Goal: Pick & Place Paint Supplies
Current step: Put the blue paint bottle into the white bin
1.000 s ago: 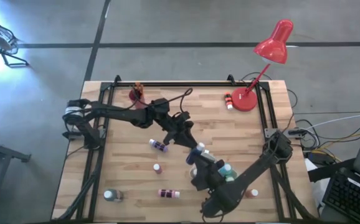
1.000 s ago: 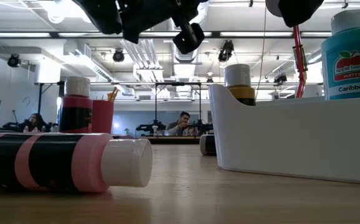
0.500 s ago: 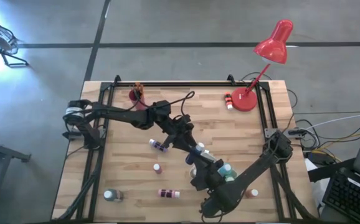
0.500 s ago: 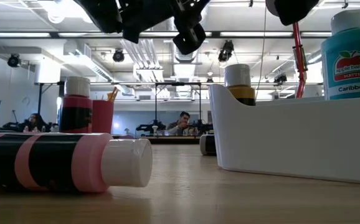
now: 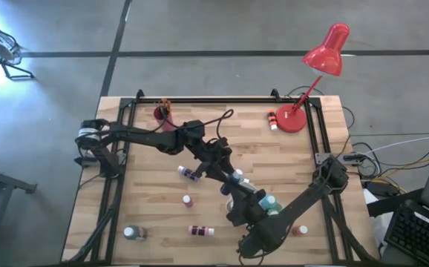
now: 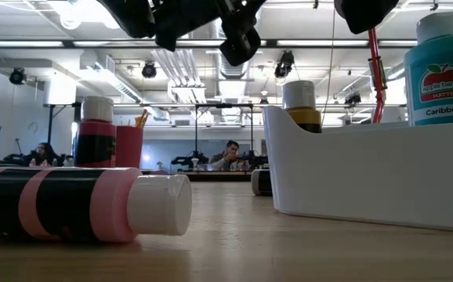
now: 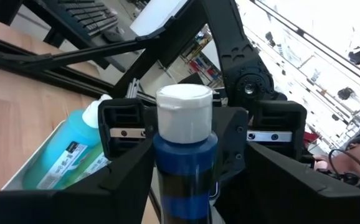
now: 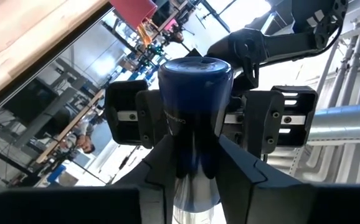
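Even overhead light — bright window glare, soft shadows.

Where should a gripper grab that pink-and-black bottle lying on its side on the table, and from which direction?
Probably from straight above, gripping the pink-and-black bottle across the middle of its round body, one finger on each side. It lies flat on the table with its white cap pointing sideways, so the long body offers the surest hold.
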